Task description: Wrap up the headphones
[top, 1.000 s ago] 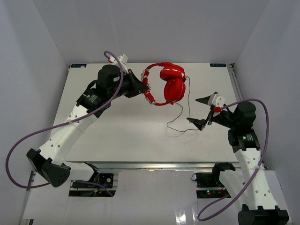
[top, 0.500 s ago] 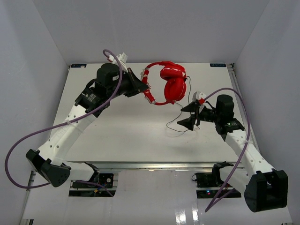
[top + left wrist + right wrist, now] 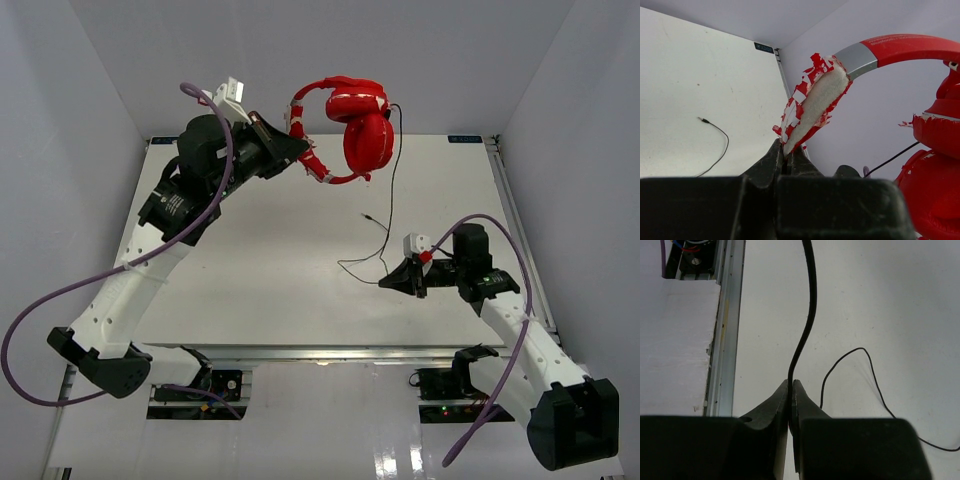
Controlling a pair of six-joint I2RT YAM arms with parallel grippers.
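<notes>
The left end effector [image 3: 300, 150] is clenched on the headband [image 3: 322, 172] of the red headphones [image 3: 362, 130]. In the left wrist view its two fingers meet [image 3: 786, 152] on the lower tip of the headband [image 3: 815, 105]. There the red cover is peeling and pale foam shows. A grey section follows, and then the smooth red arc runs toward the earcups [image 3: 935, 190].

The headphones are lifted off the bench [image 3: 250, 270] and hang in the air over its far part. The earcups [image 3: 368, 140] are on the side of the headband away from the left end effector.

The right end effector [image 3: 385, 282] is below the headphones, low over the bench and toward its near edge. It is closed tight on the thin black cable [image 3: 393, 170]. In the right wrist view the fingers press together [image 3: 790, 385], and the cable [image 3: 811, 305] comes up from between them.

From the earcups the cable drops almost straight down to this grip. Past the grip, the rest of the cable lies on the bench in a loose loop. It ends in the plug [image 3: 367, 216], which rests on the bench between the headphones and the right end effector. The left wrist view also shows the plug [image 3: 701, 119] lying flat on the bench [image 3: 690, 75]. In the right wrist view a thin curve of the cable lies on the bench [image 3: 890, 300] beside the fingers.
</notes>
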